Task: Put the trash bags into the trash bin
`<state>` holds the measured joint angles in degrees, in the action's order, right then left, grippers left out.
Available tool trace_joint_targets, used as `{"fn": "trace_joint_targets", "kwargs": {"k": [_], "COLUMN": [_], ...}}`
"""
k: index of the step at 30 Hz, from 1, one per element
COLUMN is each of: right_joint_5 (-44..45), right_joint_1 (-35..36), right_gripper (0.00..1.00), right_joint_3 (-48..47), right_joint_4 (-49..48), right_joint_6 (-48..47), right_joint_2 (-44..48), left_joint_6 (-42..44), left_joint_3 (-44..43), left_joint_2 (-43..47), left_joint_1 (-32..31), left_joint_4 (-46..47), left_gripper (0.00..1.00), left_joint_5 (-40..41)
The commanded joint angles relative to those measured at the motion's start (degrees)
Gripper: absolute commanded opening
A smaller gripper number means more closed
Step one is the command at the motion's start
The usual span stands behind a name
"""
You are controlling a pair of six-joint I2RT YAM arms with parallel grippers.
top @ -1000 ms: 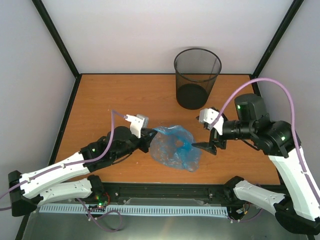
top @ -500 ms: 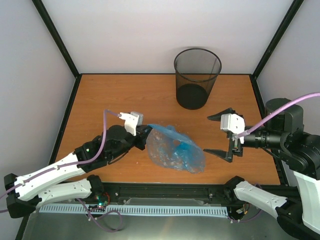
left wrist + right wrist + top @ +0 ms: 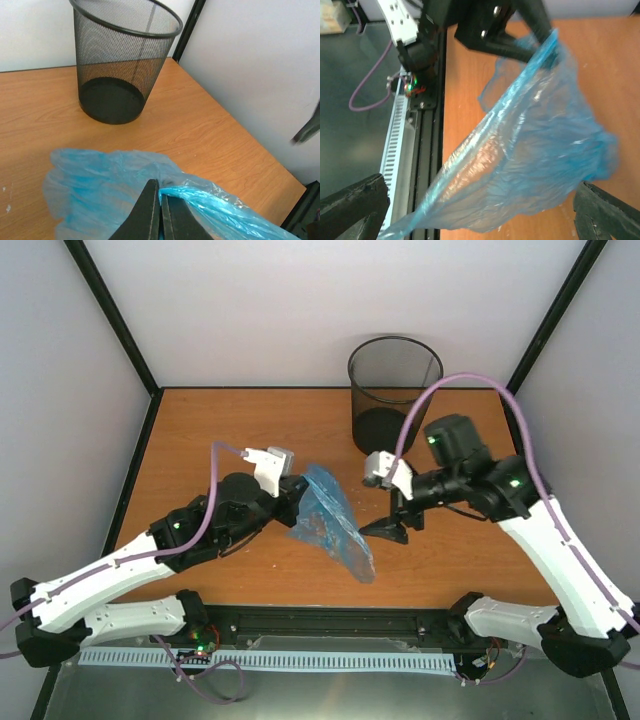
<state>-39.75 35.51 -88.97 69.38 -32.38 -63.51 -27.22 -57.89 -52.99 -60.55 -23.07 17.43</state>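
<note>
Near the middle: pinching the upper edge of the trash bag with the left gripper, jaws closed flat on the film. Hanging from that pinch as a stretched sheet, long axis slanting down toward the near right, apparently mostly off the table. Just right of it: spread full width on the right gripper, facing the sheet's loose end, holding nothing. Back right: standing upright and well apart from the bag, the trash bin, nearer the right arm. Probably best to catch the dangling end first, then carry back-right over the rim.
</note>
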Motion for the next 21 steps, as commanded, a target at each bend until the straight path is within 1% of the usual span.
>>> {"fn": "trace_joint_targets", "kwargs": {"k": [1, 4, 8, 11, 17, 18, 19, 20, 21], "right_joint_5": [5.77, 9.35, 14.37, 16.45, 15.49, 15.98, 17.09, 18.64, 20.12], "right_joint_1": [6.31, 9.61, 10.57, 11.00, 11.34, 11.34, 11.34, 11.34, 11.34], "right_gripper": [1.00, 1.00, 1.00, 1.00, 0.99, 0.97, 0.94, 0.88, 0.81], "right_joint_3": [6.34, 11.33, 15.97, 18.81, 25.71, 26.69, 27.27, 27.45, 27.28], "right_joint_4": [-6.59, -10.50, -16.20, -19.72, -27.70, -29.19, -30.51, -31.59, -32.33], "right_joint_6": [3.73, 4.96, 6.14, 6.53, 6.34, 6.59, 7.13, 7.97, 8.70], "right_joint_2": [-0.11, -1.05, -1.98, -2.87, -2.26, -2.04, -1.87, -1.70, -1.40], "left_joint_6": [1.48, 1.30, 0.88, 0.48, 0.24, 0.24, 0.31, 0.33, 0.41], "left_joint_3": [-2.78, -3.17, -3.22, -3.07, -2.74, -2.66, -2.66, -2.71, -2.75], "left_joint_2": [-2.76, -4.15, -5.19, -5.04, -3.94, -3.80, -3.77, -3.83, -3.91], "left_joint_1": [-0.71, -0.71, -0.71, -0.71, -0.71, -0.71, -0.71, -0.71, -0.71], "left_joint_4": [-2.42, -2.45, -2.36, -1.86, -0.19, 0.18, 0.41, 0.43, 0.29], "left_gripper": [0.01, 0.01, 0.01, 0.01, 0.01, 0.01, 0.01, 0.01, 0.01], "left_joint_5": [-1.58, -2.03, -2.72, -3.42, -6.90, -7.55, -8.13, -8.49, -8.54]}}
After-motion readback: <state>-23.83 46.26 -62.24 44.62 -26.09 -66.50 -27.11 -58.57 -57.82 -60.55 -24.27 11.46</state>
